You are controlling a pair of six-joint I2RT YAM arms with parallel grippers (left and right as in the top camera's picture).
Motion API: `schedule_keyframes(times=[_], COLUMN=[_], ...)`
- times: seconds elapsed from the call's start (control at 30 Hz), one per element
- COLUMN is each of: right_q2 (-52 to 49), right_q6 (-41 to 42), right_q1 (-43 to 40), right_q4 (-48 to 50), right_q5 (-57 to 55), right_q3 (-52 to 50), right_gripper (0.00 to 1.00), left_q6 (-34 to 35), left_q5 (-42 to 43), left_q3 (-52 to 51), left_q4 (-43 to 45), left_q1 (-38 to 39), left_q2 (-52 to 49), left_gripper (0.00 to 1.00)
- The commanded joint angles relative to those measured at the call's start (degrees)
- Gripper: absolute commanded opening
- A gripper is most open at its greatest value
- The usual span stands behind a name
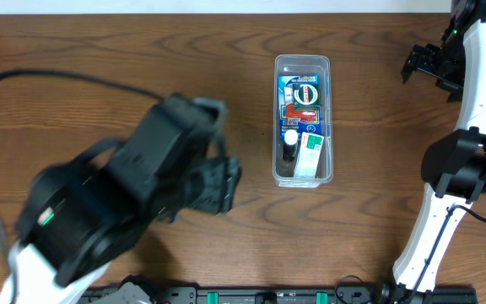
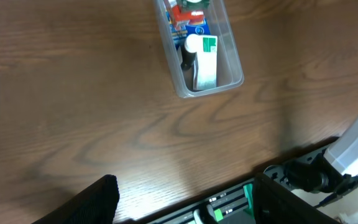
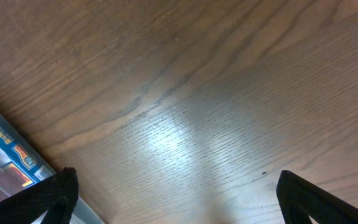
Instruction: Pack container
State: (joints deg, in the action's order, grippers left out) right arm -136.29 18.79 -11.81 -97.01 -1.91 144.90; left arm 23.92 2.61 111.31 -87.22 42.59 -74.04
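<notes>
On the table (image 1: 99, 51) — container (image 1: 277, 118) lies lengthwise, near-to-far.

Brown wood-grain table (image 1: 99, 51)

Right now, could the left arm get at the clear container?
Probably yes: only bare table lies between the left arm and the container, and its jaws stand open, holding nothing.

Just a dark brown wood-grain table (image 1: 125, 51) everywhere, soft glare (image 3: 173, 137) mid-frame in the right wrist view, and a black rail (image 1: 260, 295) along the overhead's bottom edge.
</notes>
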Motion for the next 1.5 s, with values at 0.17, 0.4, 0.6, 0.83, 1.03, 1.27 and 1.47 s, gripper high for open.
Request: schedule_keyframes(times=[0.17, 0.4, 0.6, 0.83, 1.03, 1.27, 1.47], right_q2=[-0.11, -0.11, -0.11, -0.11, -0.11, -0.11, -0.11], right_q6=[-0.63, -0.63, -0.63, -0.63, -0.63, -0.63, -0.63], right_q1=[-0.17, -0.17, -0.17, -0.17, -0.17, -0.17, -0.17], right_q4=[-0.04, -0.07, -0.07, -0.04, -0.04, -0.04, -0.04], right_q5=[0.0, 0.0, 0.0, 0.0, 0.0, 0.0, 0.0], right_q3=[-0.17, -0.17, -0.17, -0.17, -0.17, -0.17, -0.17], right_gripper=[0.99, 0.99, 0.99, 0.99, 0.99, 0.99, 0.99], left_q6=[-0.76, -0.74, -0.76, -7.58, -21.03, -25.29, -32.7], left_q5=[-2.27, -1.92, -1.79, -1.79, -1.77, 2.71, 12.46], left_q3=[-11.32, -14.45, -14.45, -16.06, -23.32, -42.77, -64.89], left_q4=[1.7, -5.64, -8.52, -5.03, 5.22, 24.0, 42.18], left_q1=[-0.04, -0.04, -0.04, -0.02, 0.33, -4.57, -14.51], left_q2=[12.68, 15.78, 15.72, 15.47, 16.02, 24.33, 38.53], left_gripper=[0.98, 0.98, 0.98, 0.98, 0.98, 0.98, 0.98])
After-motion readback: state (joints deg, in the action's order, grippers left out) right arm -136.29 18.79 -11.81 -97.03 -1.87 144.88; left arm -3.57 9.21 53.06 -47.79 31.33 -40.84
